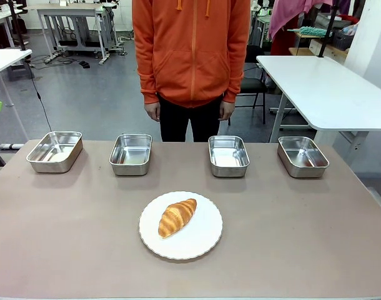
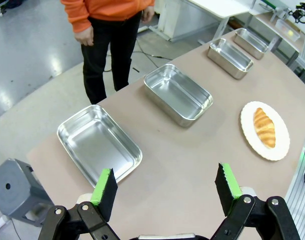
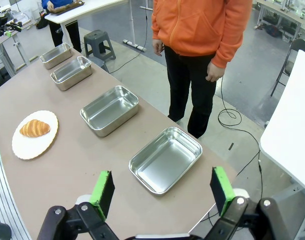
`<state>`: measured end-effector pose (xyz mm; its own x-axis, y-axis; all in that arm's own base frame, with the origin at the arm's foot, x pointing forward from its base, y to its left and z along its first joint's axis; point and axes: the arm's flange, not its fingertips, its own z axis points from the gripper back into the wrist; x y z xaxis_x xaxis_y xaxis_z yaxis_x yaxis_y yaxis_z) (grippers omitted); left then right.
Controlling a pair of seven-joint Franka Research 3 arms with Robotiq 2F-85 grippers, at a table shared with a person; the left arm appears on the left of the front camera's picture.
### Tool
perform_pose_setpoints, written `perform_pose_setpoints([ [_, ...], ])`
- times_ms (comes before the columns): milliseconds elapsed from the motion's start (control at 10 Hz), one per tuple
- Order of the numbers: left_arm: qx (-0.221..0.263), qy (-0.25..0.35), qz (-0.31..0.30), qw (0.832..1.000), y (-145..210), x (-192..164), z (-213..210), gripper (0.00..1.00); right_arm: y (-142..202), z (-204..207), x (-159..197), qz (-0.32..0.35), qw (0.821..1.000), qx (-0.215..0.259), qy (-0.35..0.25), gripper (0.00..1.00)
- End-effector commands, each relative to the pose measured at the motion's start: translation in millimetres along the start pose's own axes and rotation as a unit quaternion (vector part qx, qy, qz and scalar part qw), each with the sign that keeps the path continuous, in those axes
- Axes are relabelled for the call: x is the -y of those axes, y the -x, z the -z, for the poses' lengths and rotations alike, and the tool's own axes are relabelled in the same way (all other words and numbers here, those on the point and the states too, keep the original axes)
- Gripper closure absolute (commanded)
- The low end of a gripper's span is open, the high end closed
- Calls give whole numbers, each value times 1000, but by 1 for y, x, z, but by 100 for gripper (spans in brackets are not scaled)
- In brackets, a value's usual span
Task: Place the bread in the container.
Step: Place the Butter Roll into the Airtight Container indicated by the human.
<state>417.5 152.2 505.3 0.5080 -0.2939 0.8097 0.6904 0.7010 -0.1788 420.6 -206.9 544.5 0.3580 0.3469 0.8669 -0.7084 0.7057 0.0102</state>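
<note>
The bread (image 1: 177,217), a golden-brown ridged croissant, is laid diagonally on a white plate (image 1: 206,240) near the middle of the tabletop's (image 1: 303,237) near edge. Four shiny, empty steel containers (image 1: 130,154) are lined up along the far edge.

You have the bread (image 1: 177,217) on the plate (image 1: 206,236), mid-desk (image 1: 303,237) toward the front; four containers (image 1: 55,151) (image 1: 130,154) (image 1: 228,155) (image 1: 303,156) stand in a row behind it.

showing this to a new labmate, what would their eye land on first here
The golden croissant sits on a round white plate near the middle of the brown table. Behind it, four shiny empty steel pans stand in a row along the far edge, with a person in an orange hoodie standing just beyond.
</note>
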Motion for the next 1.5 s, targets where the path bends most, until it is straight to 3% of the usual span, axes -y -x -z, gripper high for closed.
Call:
perform_pose_setpoints([
  [0,7,1,-1,1000,0,-1,-2,0,-1,1,0,-1,1000,2,-1,0],
  [1400,7,1,-1,1000,0,-1,-2,0,-1,1,0,-1,1000,2,-1,0],
])
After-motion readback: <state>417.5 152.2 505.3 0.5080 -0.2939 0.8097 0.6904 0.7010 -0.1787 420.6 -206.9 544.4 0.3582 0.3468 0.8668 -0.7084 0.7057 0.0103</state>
